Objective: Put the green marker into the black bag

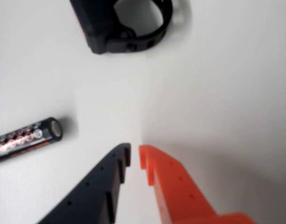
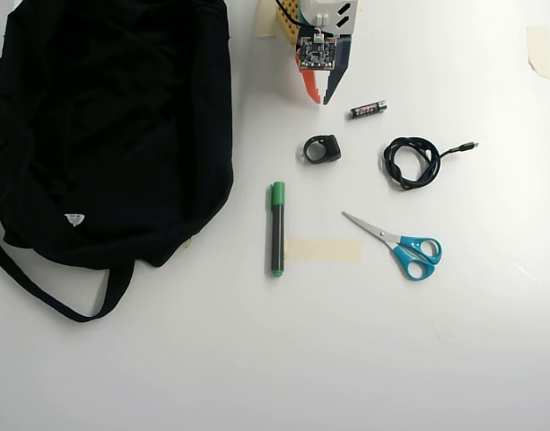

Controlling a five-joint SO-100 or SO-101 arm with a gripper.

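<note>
Looking at the overhead view: the gripper [image 2: 319,95] sits at the top centre of the white table [image 2: 346,359], tips pointing down-frame, holding nothing. In the wrist view the black finger [image 1: 105,186] and orange finger [image 1: 175,186] are nearly together, only a thin gap at the tips, nothing between them.

The green marker [image 2: 277,229] lies flat and vertical in the overhead view, green cap at the top, just left of a strip of masking tape [image 2: 324,250]. It is on bare table, outside the black bag [image 2: 113,126], near the bag's right edge but apart from it.

The bag lies slumped at upper left, a strap looping off the lower left, small white tag [image 2: 74,219] showing. Can't tell what's inside; no opening visible.

A black ring-shaped part [image 2: 321,149] lies just below the gripper, an AAA battery [image 2: 368,109] to its right, then a coiled black cable [image 2: 414,162] and teal-handled scissors [image 2: 400,247]. Wrist view shows the battery [image 1: 26,140] at left, the ring part [image 1: 129,23] at top.
</note>
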